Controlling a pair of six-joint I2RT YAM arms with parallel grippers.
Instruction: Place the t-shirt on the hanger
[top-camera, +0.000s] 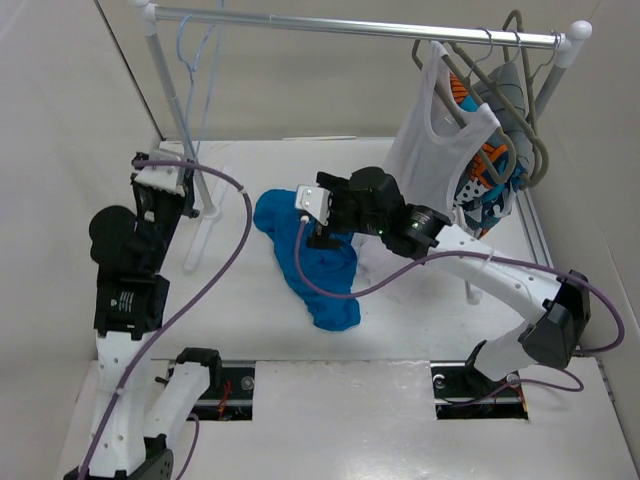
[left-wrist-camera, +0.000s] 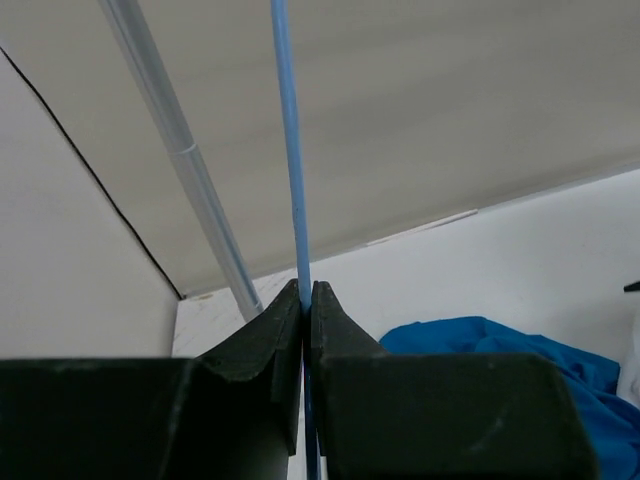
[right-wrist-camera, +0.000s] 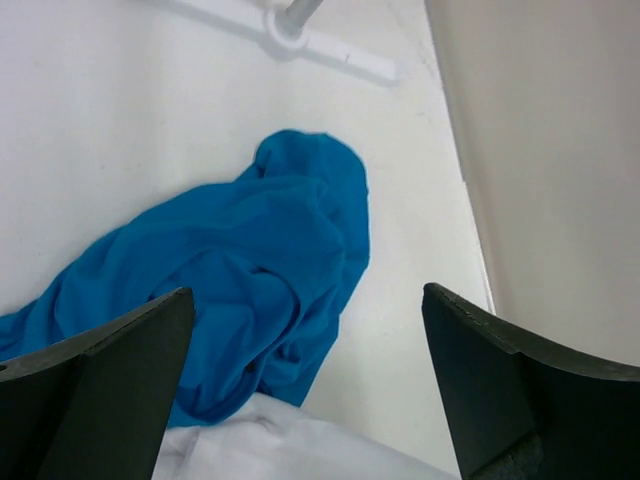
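Note:
The hanger (top-camera: 190, 60), thin pale-blue wire, hangs from the left end of the rail. My left gripper (top-camera: 186, 180) is shut on its lower wire. In the left wrist view the hanger wire (left-wrist-camera: 290, 150) runs straight up from between the closed fingertips of the left gripper (left-wrist-camera: 306, 292). The bright blue t-shirt (top-camera: 312, 262) lies crumpled on the table in the middle. My right gripper (top-camera: 321, 236) hovers over its upper part, open. In the right wrist view the t-shirt (right-wrist-camera: 250, 270) lies below the right gripper (right-wrist-camera: 310, 310), whose jaws stand wide apart with nothing between them.
A clothes rail (top-camera: 350, 25) spans the back, its left post (left-wrist-camera: 190, 170) beside the hanger. A white tank top (top-camera: 440, 150) and a patterned garment (top-camera: 490, 185) hang at the right end on grey hangers. White fabric (right-wrist-camera: 280, 445) lies just under the right gripper. The rack foot (right-wrist-camera: 320, 45) lies left of the t-shirt.

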